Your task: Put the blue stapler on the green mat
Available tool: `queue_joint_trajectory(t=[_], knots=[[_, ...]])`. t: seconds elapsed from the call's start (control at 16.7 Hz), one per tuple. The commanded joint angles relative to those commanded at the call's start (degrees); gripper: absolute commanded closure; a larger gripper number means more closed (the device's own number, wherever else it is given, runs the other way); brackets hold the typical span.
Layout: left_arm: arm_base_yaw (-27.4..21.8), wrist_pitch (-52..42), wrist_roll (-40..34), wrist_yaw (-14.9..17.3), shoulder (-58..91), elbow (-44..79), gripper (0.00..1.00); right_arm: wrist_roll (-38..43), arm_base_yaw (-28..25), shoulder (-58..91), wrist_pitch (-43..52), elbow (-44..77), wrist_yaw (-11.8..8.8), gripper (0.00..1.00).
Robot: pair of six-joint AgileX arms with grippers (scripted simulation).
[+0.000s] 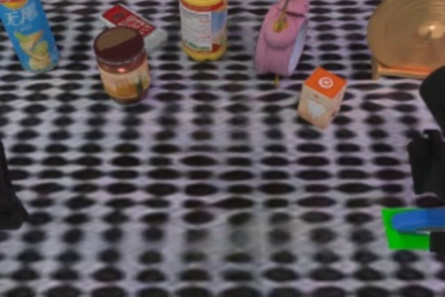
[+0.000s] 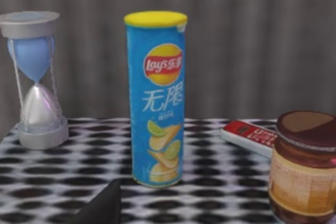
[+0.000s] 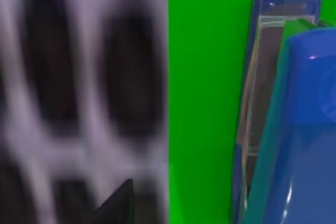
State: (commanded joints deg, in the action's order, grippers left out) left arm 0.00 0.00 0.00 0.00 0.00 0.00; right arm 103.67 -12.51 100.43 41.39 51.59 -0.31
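Blue stapler (image 1: 419,220) lies on the green mat (image 1: 398,236) at the worktop's (image 1: 222,193) near-right edge. Right pincer (image 1: 430,165) is above it, finger state unclear. Left arm (image 1: 8,196) is parked at the left edge; wide open middle.

We record the blue stapler (image 1: 417,220) as a slim, glossy, bright-blue bar with a rounded end, lying flat and pointing along the top view's left-to-right line; its right portion runs out of frame at the picture's edge; it rests on the green mat (image 1: 400,238), crossing the mat's upper part; the mat is a thin, plain bright-green rectangle lying flat on the surface at the far right, toward the near edge; in the right wrist view the stapler (image 3: 307,129) shows a blue top over a pale inner channel, lying against the mat (image 3: 205,77), whose straight edge meets the patterned surface.
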Motion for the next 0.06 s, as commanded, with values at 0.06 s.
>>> queue_joint_trajectory(t=[0.06], knots=[[0.0,0.0,0.0,0.0,0.0,0.0,0.0,0.0,0.0,0.0,0.0,0.0,0.0,0.0]])
